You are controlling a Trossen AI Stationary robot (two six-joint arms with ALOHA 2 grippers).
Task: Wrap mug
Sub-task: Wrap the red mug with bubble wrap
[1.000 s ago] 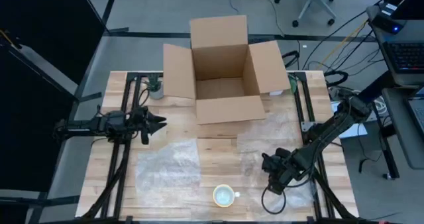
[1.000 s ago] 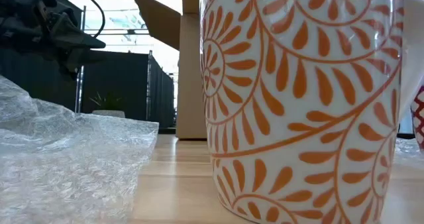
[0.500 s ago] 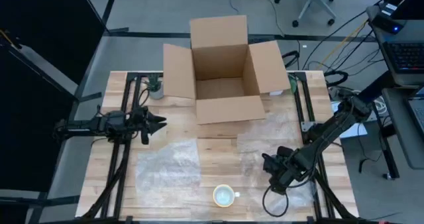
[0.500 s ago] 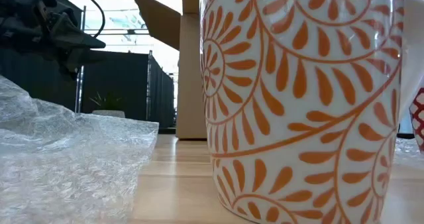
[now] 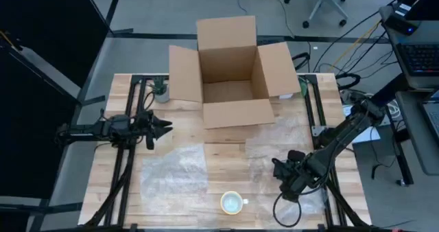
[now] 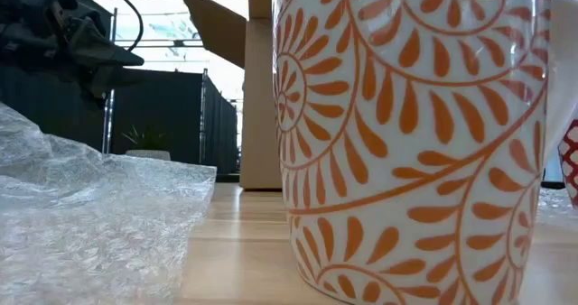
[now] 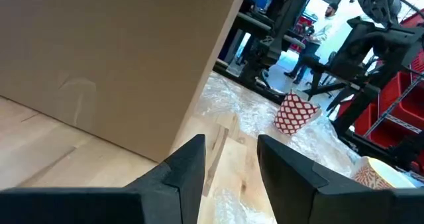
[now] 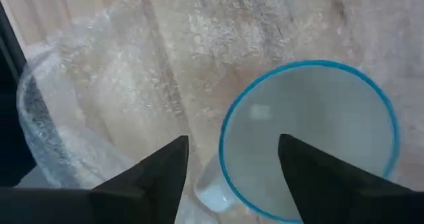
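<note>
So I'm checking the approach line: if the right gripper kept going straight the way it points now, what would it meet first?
Most likely the mug: the right gripper, fingers open, looks down into the mug's blue-rimmed mouth, with bubble wrap beside it. The depth between them is unclear.

The open cardboard box blocks the back middle of the tabletop, its front flap sticking out forward above the wood. Bare wood runs between the 2 sheets of bubble wrap, one left and one right. The mug stands on the right bubble wrap, open from above, with the right gripper over it and the left gripper well apart near the box's left flap
</note>
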